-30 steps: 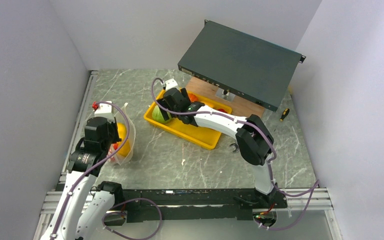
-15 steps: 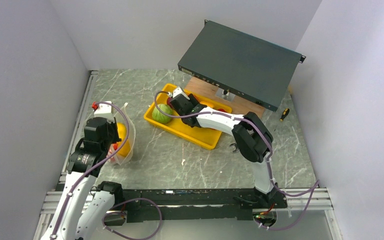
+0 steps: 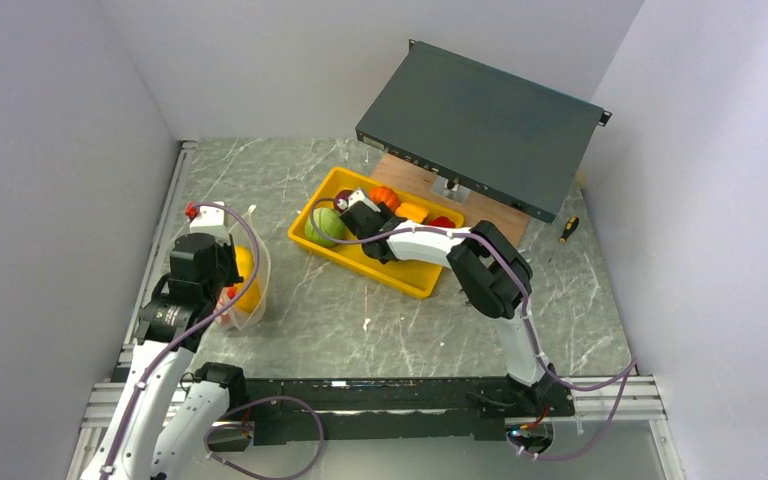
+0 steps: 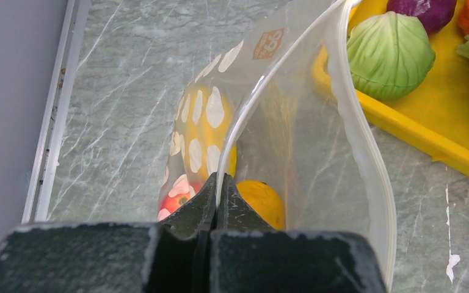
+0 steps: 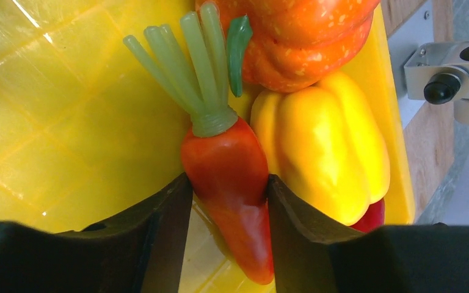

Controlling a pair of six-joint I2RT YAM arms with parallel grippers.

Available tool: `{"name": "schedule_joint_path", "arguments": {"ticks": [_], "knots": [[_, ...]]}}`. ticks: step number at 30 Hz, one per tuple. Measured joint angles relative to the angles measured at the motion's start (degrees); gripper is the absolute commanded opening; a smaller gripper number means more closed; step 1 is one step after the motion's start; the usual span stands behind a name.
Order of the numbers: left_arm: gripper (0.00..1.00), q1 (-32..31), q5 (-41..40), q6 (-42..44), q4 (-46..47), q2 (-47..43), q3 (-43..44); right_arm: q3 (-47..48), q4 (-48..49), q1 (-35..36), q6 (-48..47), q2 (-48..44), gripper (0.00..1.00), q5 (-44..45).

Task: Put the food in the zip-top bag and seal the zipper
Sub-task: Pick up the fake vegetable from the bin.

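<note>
The clear zip-top bag (image 3: pixel 253 268) stands open at the left, holding an orange fruit (image 4: pixel 262 201), a red piece (image 4: pixel 174 201) and a yellow piece (image 4: pixel 204 131). My left gripper (image 4: pixel 218 181) is shut on the bag's rim, by the zipper strip (image 4: pixel 348 116). My right gripper (image 5: pixel 227 189) is down in the yellow tray (image 3: pixel 400 272), shut on an orange-red carrot (image 5: pixel 226 162) with green stalks. A yellow pepper (image 5: pixel 323 146) and an orange pumpkin (image 5: pixel 293 36) lie against the carrot. A green cabbage (image 3: pixel 324 227) and a purple piece (image 4: pixel 421 9) lie at the tray's left end.
A dark grey box (image 3: pixel 480 125) leans over a wooden board (image 3: pixel 490 210) behind the tray. A screwdriver (image 3: pixel 568 229) lies at the right, a spanner (image 3: pixel 466 294) by the tray's near corner. A metal bracket (image 5: pixel 446 79) shows beyond the tray's rim.
My right gripper moved from over the cabbage to the right and down into the tray, and now grips the carrot. The left gripper and the bag have not moved.
</note>
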Motion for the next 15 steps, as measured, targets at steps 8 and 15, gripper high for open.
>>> {"name": "schedule_joint_path", "arguments": {"ticks": [8,15], "knots": [[0.0,0.0,0.04,0.0,0.0,0.52,0.0,-1.44,1.55,0.57,0.48,-0.79,0.21,0.31],[0.0,0.0,0.37,0.0,0.0,0.55,0.0,-6.97,4.87,2.01,1.49,-8.61,0.07,-2.62]]}}
